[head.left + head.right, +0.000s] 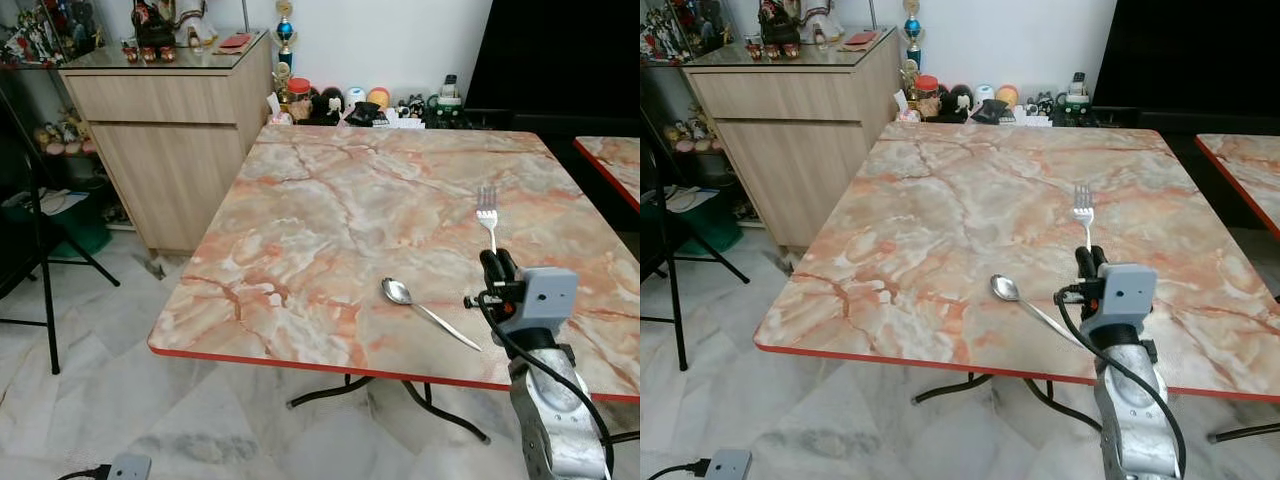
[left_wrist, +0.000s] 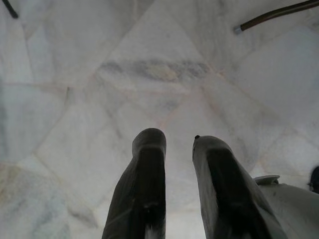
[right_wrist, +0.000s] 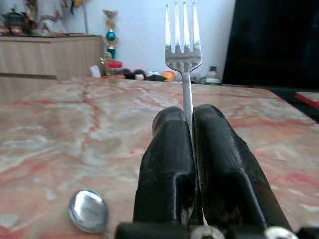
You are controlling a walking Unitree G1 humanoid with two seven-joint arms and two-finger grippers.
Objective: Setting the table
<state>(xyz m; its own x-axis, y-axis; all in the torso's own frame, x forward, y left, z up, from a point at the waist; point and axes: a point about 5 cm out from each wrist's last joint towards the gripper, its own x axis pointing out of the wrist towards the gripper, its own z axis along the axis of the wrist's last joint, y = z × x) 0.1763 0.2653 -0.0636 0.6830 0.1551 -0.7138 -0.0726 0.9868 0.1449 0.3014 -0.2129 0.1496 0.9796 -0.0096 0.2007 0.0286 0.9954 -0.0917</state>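
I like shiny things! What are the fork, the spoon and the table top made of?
The fork, pinched in the right hand, and the spoon look like polished metal: silvery, with bright reflections. The table top looks like pink-orange marble with veins, though its thin red edge hints at a printed laminate.

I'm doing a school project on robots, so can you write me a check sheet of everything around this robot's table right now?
Surface: marble-pattern table with a red edge; bare apart from the cutlery.
Job's things: fork pinched by its handle in the right gripper, tines pointing away from the robot; spoon lying flat near the table's front edge, bowl to the robot's left.
Clutter: small jars and toys by the wall behind the table.
Grippers: right one above the table's front right part; left gripper hangs over the floor, fingers slightly apart, holding nothing.
Cables: black cable along the right arm; another at the left gripper.
Surroundings: wooden cabinet, second table, marble floor.
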